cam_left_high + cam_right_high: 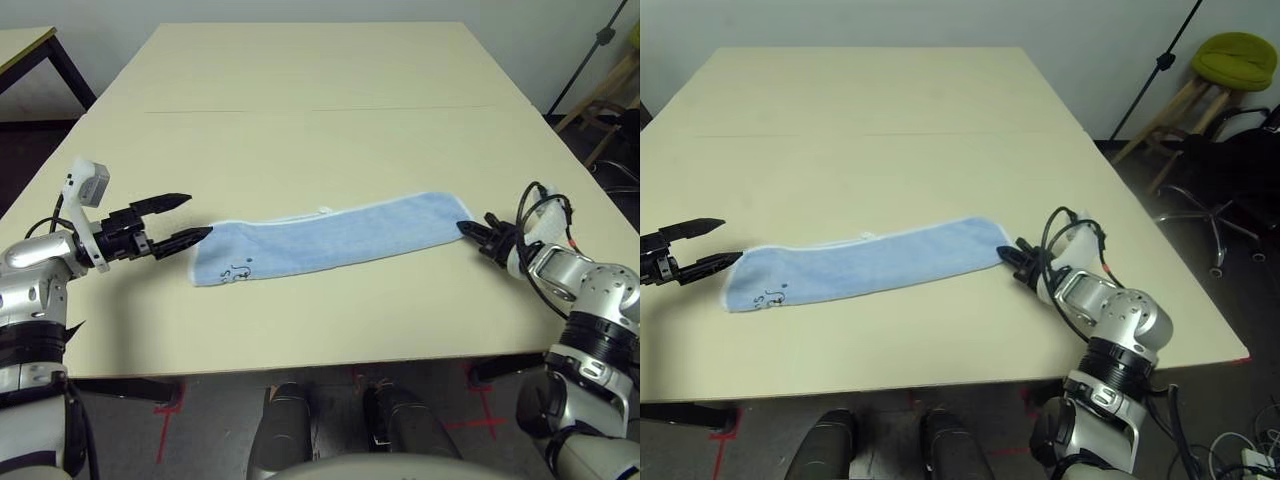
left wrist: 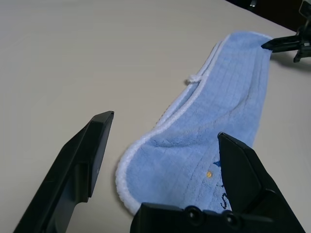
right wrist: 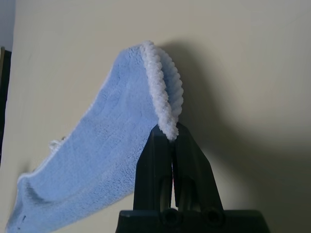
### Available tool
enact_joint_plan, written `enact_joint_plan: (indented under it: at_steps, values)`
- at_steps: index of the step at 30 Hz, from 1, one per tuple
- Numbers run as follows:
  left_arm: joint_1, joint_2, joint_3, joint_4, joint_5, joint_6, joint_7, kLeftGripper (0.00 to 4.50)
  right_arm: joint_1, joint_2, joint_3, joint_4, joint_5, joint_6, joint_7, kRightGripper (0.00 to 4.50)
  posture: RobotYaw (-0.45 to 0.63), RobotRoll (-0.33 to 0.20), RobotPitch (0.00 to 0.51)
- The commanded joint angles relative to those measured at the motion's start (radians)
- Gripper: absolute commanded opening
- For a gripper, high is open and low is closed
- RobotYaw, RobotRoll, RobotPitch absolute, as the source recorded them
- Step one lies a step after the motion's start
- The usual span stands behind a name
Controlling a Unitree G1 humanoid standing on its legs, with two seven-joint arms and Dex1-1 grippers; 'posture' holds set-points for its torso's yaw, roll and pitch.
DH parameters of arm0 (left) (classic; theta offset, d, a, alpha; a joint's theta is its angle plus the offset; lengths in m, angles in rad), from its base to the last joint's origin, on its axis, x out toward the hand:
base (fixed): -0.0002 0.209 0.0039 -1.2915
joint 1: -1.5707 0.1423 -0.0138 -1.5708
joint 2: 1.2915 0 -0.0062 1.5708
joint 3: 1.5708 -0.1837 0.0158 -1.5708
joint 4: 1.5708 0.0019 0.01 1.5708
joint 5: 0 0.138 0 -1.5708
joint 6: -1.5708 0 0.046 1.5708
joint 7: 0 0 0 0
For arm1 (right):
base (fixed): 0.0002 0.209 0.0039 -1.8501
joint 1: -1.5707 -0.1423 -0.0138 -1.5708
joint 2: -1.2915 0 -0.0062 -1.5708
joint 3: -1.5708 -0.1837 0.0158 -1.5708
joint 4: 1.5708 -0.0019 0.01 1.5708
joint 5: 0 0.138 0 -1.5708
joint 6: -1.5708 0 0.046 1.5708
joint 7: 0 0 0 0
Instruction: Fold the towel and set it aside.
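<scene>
The towel (image 1: pixel 330 238) lies as a long light-blue strip with white edging across the near part of the table, a dark embroidered mark near its left end. My right gripper (image 1: pixel 470 229) is shut on the towel's right end; in the right wrist view the fingers (image 3: pixel 171 145) pinch the white edging and lift that corner slightly. My left gripper (image 1: pixel 186 219) stands open just off the towel's left end, both fingers side by side well above the table, the cloth edge (image 2: pixel 146 160) lying between and ahead of its fingers, not touching.
The cream table (image 1: pixel 320 110) stretches far beyond the towel. A dark table leg (image 1: pixel 60 60) shows at back left. To the right of the table stand a wooden stool with a green cushion (image 1: pixel 1237 55) and an office chair (image 1: pixel 1230 170).
</scene>
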Motion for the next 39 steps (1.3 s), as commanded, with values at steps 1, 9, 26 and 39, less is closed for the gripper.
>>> enact_joint_plan:
  at_steps: [1,9,26,39]
  values:
    - [0.000,-0.009,-0.022,-0.004,-0.001,0.008,-0.019,4.50,0.020,-0.034,-0.033,-0.027,0.025,0.015,-0.015,0.02,0.09,0.000,0.141]
    - [-0.017,-0.014,-0.040,-0.020,-0.005,0.035,-0.041,4.50,0.054,-0.176,-0.026,-0.034,0.061,-0.034,0.068,0.02,0.08,0.000,0.141]
    - [-0.035,-0.026,-0.045,-0.036,-0.009,0.066,-0.045,4.50,0.176,-0.399,0.160,-0.096,0.039,-0.157,0.287,0.02,0.08,0.000,0.140]
    - [-0.025,-0.028,-0.039,-0.053,-0.014,0.076,-0.035,4.50,0.043,-0.460,0.482,-0.232,0.018,-0.181,0.430,0.02,0.10,0.000,0.128]
